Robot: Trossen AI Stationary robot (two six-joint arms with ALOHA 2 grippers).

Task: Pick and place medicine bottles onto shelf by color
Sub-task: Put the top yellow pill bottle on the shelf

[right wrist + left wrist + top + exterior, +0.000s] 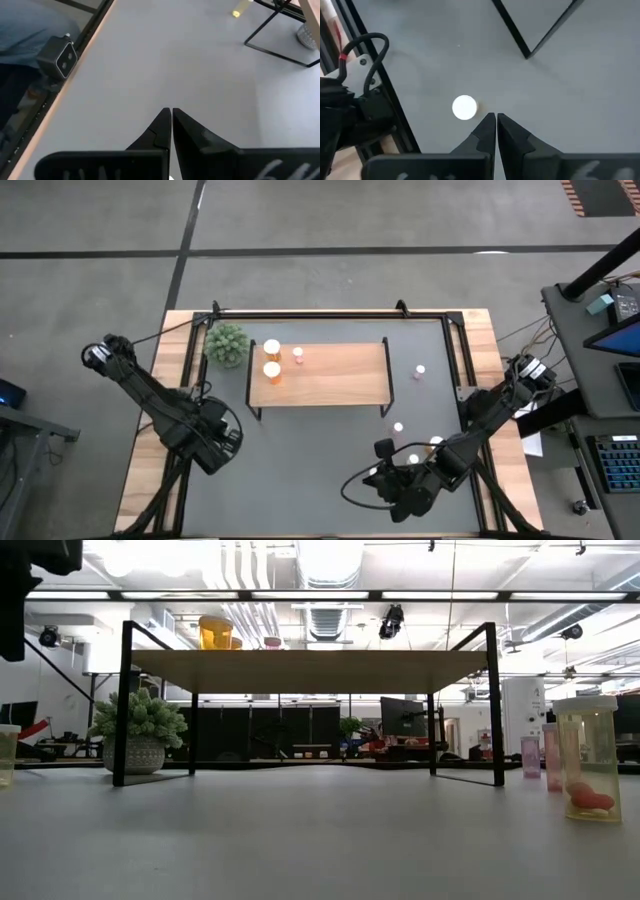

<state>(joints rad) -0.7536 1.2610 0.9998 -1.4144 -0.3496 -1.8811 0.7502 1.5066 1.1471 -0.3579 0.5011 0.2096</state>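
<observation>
The light-wood shelf (330, 375) stands on black legs at the table's middle; it also shows in the low view (310, 670). Two orange bottles (272, 358) and a small pink one (298, 355) stand on its left part. A pink bottle (419, 370) and several white-capped bottles (398, 427) stand on the table at right. My left gripper (496, 116) is shut and empty, next to a white-capped bottle (465, 107) but apart from it. My right gripper (171, 110) is shut and empty, over bare table near the front edge.
A green spiky plant (228, 345) in a pot stands by the shelf's far left corner. A yellow bottle (588, 760) and pink bottles (540, 755) stand at right in the low view. A small camera (62, 57) sits on the table's near edge.
</observation>
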